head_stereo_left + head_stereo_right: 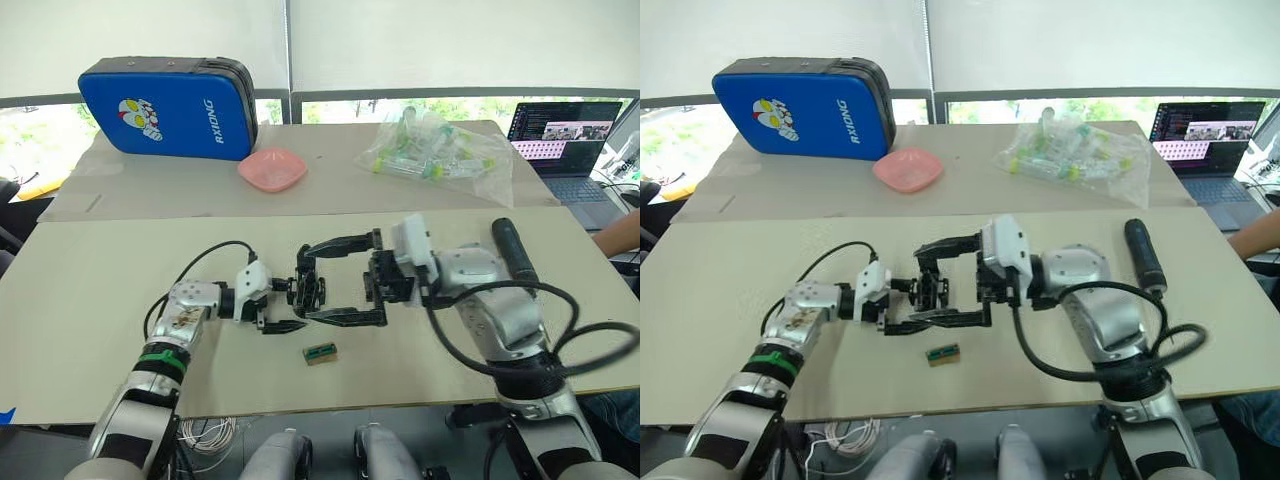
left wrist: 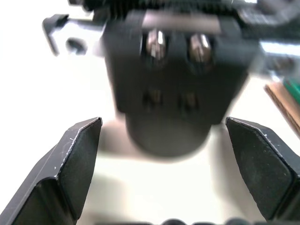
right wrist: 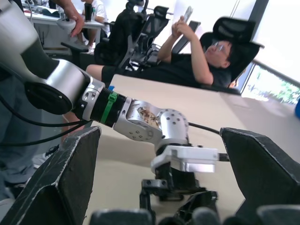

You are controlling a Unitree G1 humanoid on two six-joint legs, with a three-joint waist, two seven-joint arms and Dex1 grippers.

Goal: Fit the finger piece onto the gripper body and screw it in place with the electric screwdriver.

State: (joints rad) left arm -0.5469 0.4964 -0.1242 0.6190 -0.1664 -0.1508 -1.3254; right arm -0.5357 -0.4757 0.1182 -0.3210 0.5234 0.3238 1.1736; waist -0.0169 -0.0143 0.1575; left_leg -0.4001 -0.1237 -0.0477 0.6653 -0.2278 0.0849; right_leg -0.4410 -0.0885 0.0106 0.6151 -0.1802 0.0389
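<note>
The gripper body (image 1: 308, 290), a chunky black block, sits on the beige table (image 1: 120, 350) just ahead of my left gripper (image 1: 297, 303). In the left wrist view that gripper (image 2: 164, 123) is open, its fingers (image 2: 75, 159) on either side of the block (image 2: 173, 93) and clear of it. My right gripper (image 1: 303, 283) comes in from the opposite side, open wide, with one long finger (image 1: 340, 245) beyond the block and the other nearer me. The electric screwdriver (image 1: 513, 250) lies on the table past my right arm. The finger piece is partly hidden.
A small green and brown block (image 1: 320, 352) lies close in front of the gripper body. At the back stand a blue case (image 1: 165, 108), a pink dish (image 1: 272, 168), a plastic bag of tubes (image 1: 435, 145) and a laptop (image 1: 565, 130). A person's arm (image 1: 620, 230) shows at the right edge.
</note>
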